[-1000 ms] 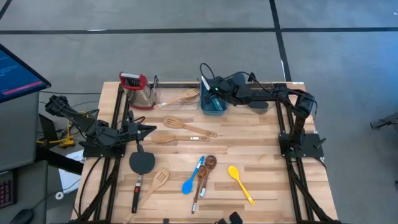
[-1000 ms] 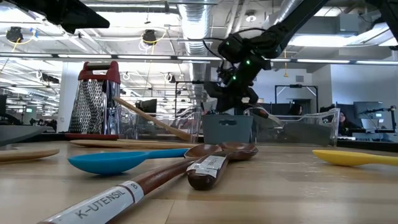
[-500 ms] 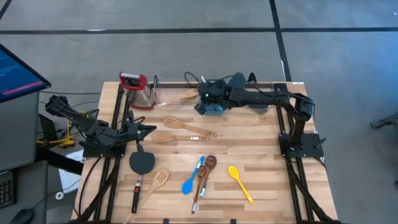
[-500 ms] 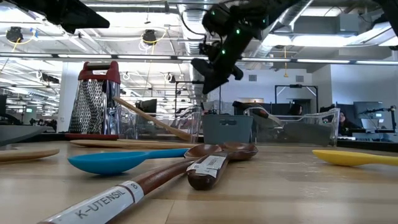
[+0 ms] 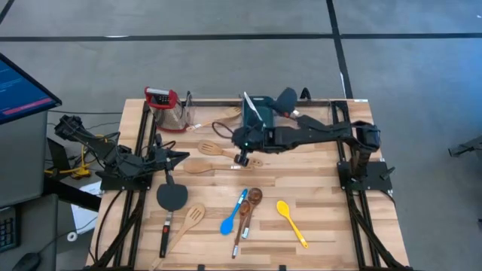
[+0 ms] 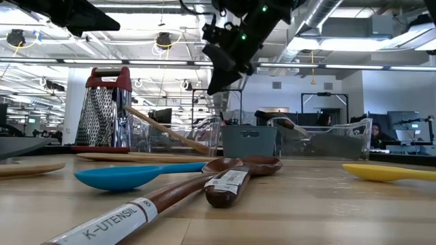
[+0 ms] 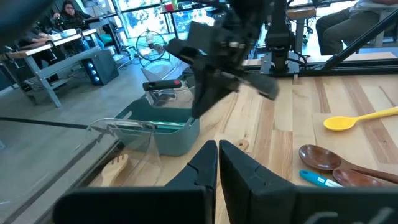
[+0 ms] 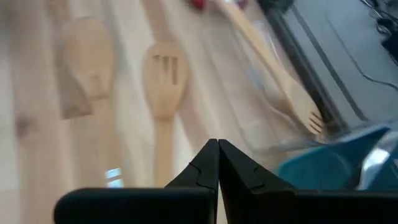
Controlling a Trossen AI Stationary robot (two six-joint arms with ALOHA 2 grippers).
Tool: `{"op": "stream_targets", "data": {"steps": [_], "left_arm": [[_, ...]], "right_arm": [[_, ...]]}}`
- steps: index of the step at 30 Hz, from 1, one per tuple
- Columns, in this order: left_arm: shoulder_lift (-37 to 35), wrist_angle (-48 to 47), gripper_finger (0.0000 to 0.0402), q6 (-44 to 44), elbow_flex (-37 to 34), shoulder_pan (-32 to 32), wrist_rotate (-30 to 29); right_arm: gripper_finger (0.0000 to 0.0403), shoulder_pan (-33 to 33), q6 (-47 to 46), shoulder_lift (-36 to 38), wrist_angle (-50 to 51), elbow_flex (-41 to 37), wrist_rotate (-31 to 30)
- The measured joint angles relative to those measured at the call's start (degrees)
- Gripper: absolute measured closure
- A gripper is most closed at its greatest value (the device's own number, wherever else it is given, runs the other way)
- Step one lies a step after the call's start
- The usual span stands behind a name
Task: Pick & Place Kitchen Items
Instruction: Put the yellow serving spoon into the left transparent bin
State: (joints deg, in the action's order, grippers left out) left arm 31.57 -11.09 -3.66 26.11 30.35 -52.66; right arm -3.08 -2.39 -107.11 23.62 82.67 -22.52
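Observation:
Kitchen items lie loose on the wooden table: a pale slotted spoon [image 5: 226,153] [image 8: 165,78], a pale spatula [image 5: 202,167] [image 8: 87,62], a black spatula [image 5: 170,199], a slotted spatula [image 5: 188,222], a blue spoon [image 5: 232,214] [image 6: 129,175], dark-brown spoons [image 5: 248,207] [image 6: 231,178] and a yellow spoon [image 5: 291,220] [image 6: 388,171]. My right gripper [image 5: 240,156] [image 8: 217,155] hangs shut and empty high above the slotted spoon, near the table's middle [image 6: 218,75]. My left gripper [image 5: 183,156] [image 7: 217,155] waits shut at the left side.
A teal tub [image 5: 260,114] [image 6: 248,141] at the far edge holds utensils. A clear bin [image 5: 215,113] beside it has a pale wooden utensil [image 8: 292,93] leaning in it. A metal grater [image 5: 162,105] [image 6: 105,109] stands at the far left. People sit in the room beyond.
My right gripper has risen out of the teal tub and swung toward the table's left and near edge, ending above the pale slotted spoon. The utensils on the table have stayed where they were.

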Motion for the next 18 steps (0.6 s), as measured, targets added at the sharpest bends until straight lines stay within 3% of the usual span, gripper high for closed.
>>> {"op": "stream_targets", "data": {"steps": [18], "left_arm": [[0.0, 0.0, 0.0398, 0.0, 0.0, 0.0, 0.0]], "right_arm": [[0.0403, 8.2, 0.1, 0.7, 2.2, 0.0, 0.0]]}}
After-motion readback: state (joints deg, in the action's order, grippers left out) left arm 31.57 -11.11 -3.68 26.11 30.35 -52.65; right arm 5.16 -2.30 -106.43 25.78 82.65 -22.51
